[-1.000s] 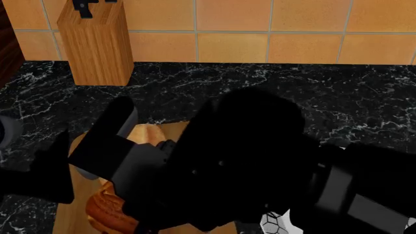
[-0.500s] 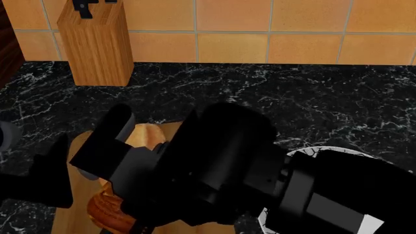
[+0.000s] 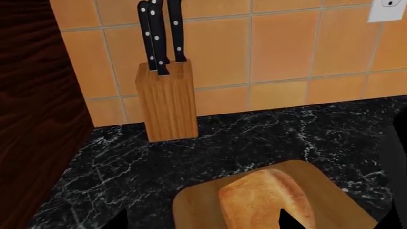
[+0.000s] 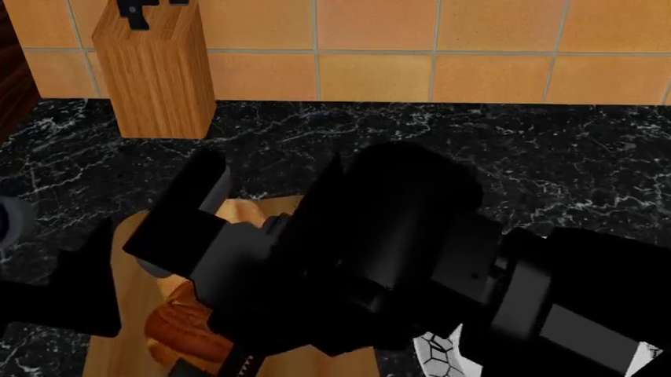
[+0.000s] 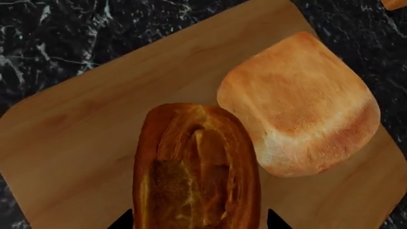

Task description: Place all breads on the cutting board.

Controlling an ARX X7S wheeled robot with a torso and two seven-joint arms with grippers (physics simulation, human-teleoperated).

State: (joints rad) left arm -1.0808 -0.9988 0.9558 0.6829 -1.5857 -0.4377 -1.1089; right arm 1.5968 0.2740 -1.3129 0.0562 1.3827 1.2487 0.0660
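Access notes, as I see it. Cutting board [image 5: 70, 143]: the pale loaf chunk [image 5: 299, 105] and the dark roll [image 5: 197, 171] lie side by side, about touching, no gap between them to pass through. Bare board remains beside the roll. In my head view, the right arm [image 4: 419, 259] blocks most of the board. The knife block [image 3: 167, 100] stands against the wall, well apart; open black counter [image 3: 267, 138] lies between.

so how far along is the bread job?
Nearly done, it looks. The pale loaf chunk lies on the cutting board. The dark roll lies on the board beside it, the right gripper straddling it; whether it has let go is unclear. Left: release and retract that arm.
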